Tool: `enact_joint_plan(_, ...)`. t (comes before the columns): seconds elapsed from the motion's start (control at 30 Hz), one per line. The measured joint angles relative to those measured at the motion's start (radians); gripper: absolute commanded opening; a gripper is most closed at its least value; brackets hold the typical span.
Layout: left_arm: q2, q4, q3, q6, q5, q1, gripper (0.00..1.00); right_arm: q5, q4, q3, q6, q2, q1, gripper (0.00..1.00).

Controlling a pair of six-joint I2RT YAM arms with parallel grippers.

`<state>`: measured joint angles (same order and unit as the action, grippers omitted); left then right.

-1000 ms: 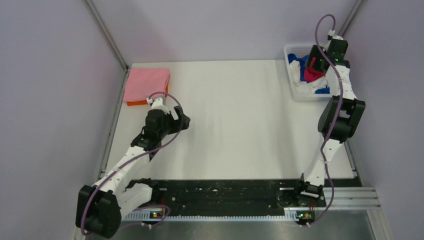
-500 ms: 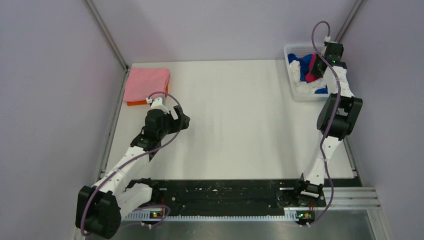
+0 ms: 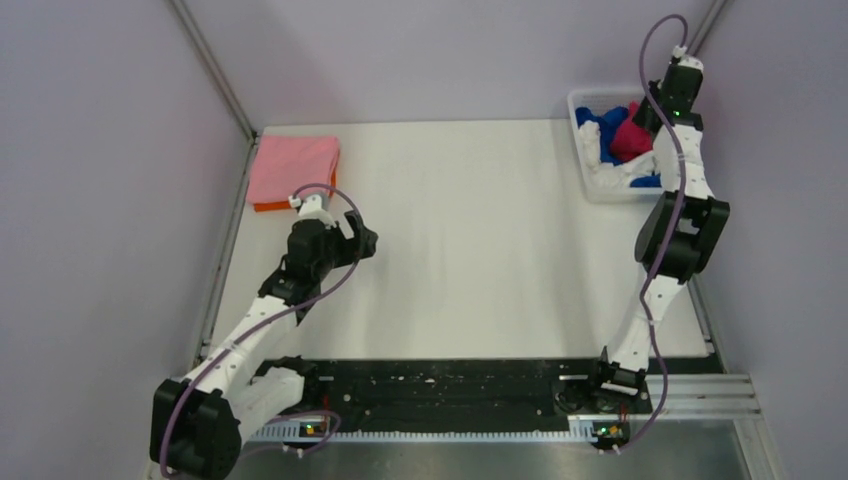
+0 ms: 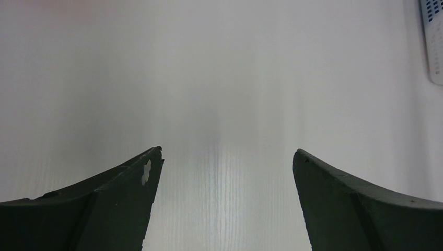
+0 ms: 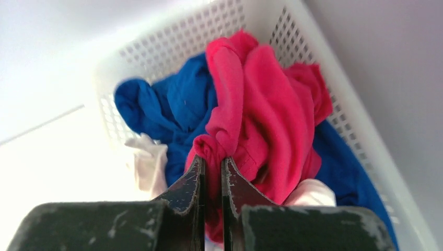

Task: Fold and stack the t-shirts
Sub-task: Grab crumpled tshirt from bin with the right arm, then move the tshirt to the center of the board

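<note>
Top external view first, looking over the white table (image 3: 480,230). Finding the finished pile at its far left corner: the light pink shirt (image 3: 293,168) lying folded on the orange shirt (image 3: 268,206), the latter showing only an edge. Waiting near that pile with the left gripper (image 3: 362,240), fingers standing wide apart, holding nothing, hanging over bare table.

Working at the far right corner on the crimson-pink shirt (image 5: 266,104) – bunched, unfolded, raised a little above the other cloth. Pinching one thick fold of it with the right gripper (image 5: 213,159), fingers almost together with the cloth squeezed between them.

Judging the step in hand as pulling this shirt out for folding. For doing it well:
- rising straight up, well clear of the rim, before turning toward the middle of the table;
- going slowly and not dragging the blue cloth along;
- watching the pinch, being narrow and near one edge of the fold, for slipping;
- laying the shirt down flat within reach of both arms, not dropping it in a heap.

Turning then to the one container – the white mesh basket (image 5: 167,44), standing at the far right corner of the table. Holding three shirts, all crumpled: the crimson-pink one on top with its lower part hanging among the rest, the blue shirt (image 5: 177,104) spreading beneath and behind it on both sides, and the white shirt (image 5: 149,162) peeping out lowest, near the front wall.
</note>
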<state>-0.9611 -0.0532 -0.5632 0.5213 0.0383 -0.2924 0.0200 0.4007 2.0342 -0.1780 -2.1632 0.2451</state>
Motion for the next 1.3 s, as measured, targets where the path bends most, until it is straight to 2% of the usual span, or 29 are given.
enact_joint_plan(0.2,0.012,0.0,0.0,0.0,0.004,0.0,0.99,0.065,-0.158,0.003,-0.054,0.108,0.0,0.0)
enact_joint_plan(0.43,0.017,-0.001,0.0,0.0,0.004,0.0,0.99,0.097,-0.49,0.002,-0.094,0.252,0.0,0.0)
enact_joint_plan(0.67,0.022,0.0,0.0,0.0,0.003,0.0,0.99,0.098,-0.753,0.002,-0.147,0.345,0.0,0.0)
enact_joint_plan(0.87,0.024,0.0,0.0,0.001,0.003,0.0,0.99,-0.058,-0.887,0.007,-0.279,0.383,0.0,0.0)
enact_joint_plan(1.07,0.045,0.0,0.0,0.001,-0.003,0.0,0.99,-0.265,-0.887,0.123,-0.432,0.382,-0.028,0.0)
enact_joint_plan(1.2,0.069,0.0,0.0,0.001,-0.005,0.0,0.99,-0.378,-0.897,0.214,-0.505,0.39,-0.109,0.0)
enact_joint_plan(1.3,0.089,-0.001,0.0,0.004,-0.005,0.0,0.99,-0.457,-0.895,0.219,-0.536,0.416,-0.2,0.0)
